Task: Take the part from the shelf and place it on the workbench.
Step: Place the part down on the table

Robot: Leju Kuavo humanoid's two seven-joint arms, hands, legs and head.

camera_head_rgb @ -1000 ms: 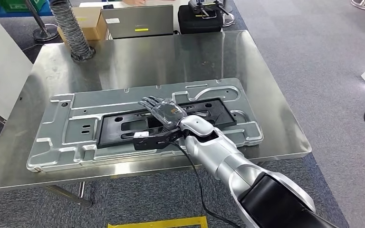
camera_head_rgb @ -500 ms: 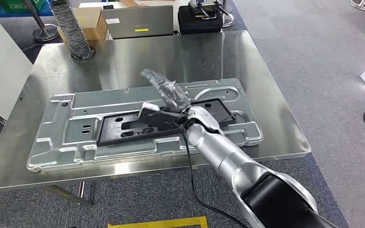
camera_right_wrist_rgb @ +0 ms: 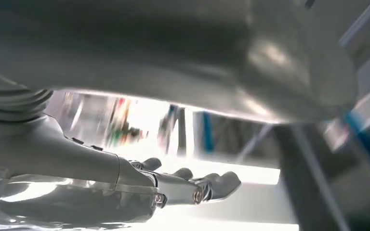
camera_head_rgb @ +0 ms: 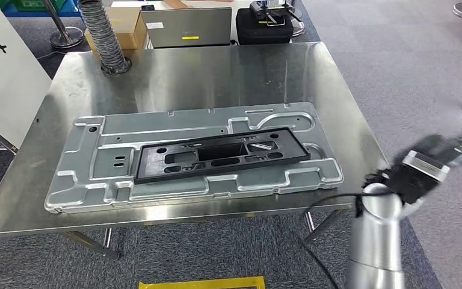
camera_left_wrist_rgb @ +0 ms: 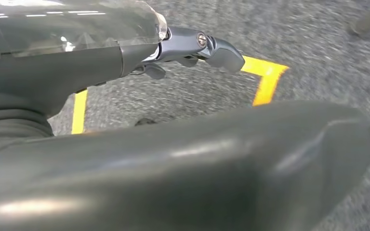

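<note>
The robot's right arm (camera_head_rgb: 379, 238), silver with a dark wrist section, has pulled back off the desk: a second ago its hand lay on the black part, and now the arm stands beside the desk's near right corner, blurred by motion. The whole view has also shifted slightly, so the camera has moved. The flat black plastic frame with rectangular cut-outs (camera_head_rgb: 219, 154), the task's part, lies alone and untouched on the wide stamped silver metal panel (camera_head_rgb: 90, 171), which rests flat on the shiny stainless-steel desk (camera_head_rgb: 216, 72) and spans most of its width. In the right wrist view the right hand (camera_right_wrist_rgb: 173, 185) is empty, its silver-grey fingers (camera_right_wrist_rgb: 221, 183) extended and lying close together against a bright, blurred background. In the left wrist view the left hand (camera_left_wrist_rgb: 188, 48) is over grey carpet marked with yellow tape (camera_left_wrist_rgb: 265, 79); it holds nothing, with its fingers loosely extended. At the far edge of the desk a grey ribbed flexible hose (camera_head_rgb: 103, 33) rises from the surface. Beyond the desk sit a brown cardboard box (camera_head_rgb: 129, 27), an open grey laptop (camera_head_rgb: 186, 27) and a black carrying case (camera_head_rgb: 264, 27); what is inside the box and the case cannot be seen.
</note>
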